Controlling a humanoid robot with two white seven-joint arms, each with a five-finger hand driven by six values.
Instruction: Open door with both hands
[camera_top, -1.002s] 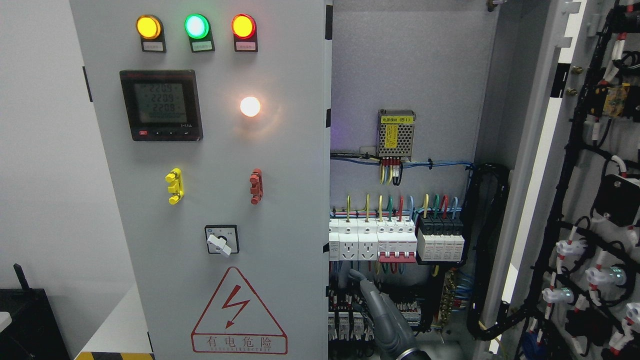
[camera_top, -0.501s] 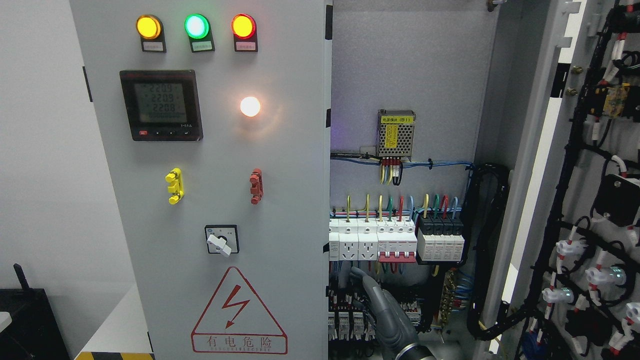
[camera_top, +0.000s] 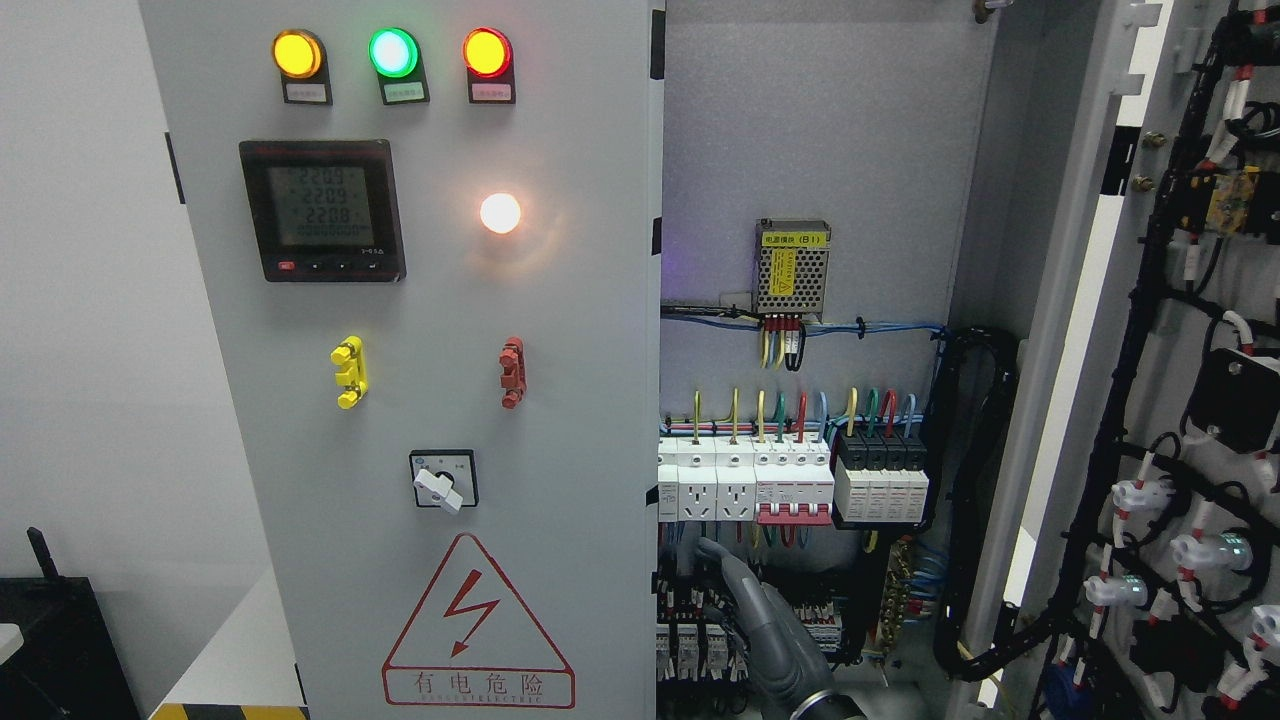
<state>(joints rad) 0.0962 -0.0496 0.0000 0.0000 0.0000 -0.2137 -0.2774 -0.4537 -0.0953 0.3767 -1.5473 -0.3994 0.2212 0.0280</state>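
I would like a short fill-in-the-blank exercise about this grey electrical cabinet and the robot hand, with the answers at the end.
1. Of the three round lamps on the closed grey left door, the middle one glows ____.
2. The yellow plastic handle sits to the ____ of the red plastic handle.
3. The red triangular warning sign is directly ____ the white rotary switch.
4. The robot's grey right hand, fingers extended, holds ____.
Answers: green; left; below; nothing.
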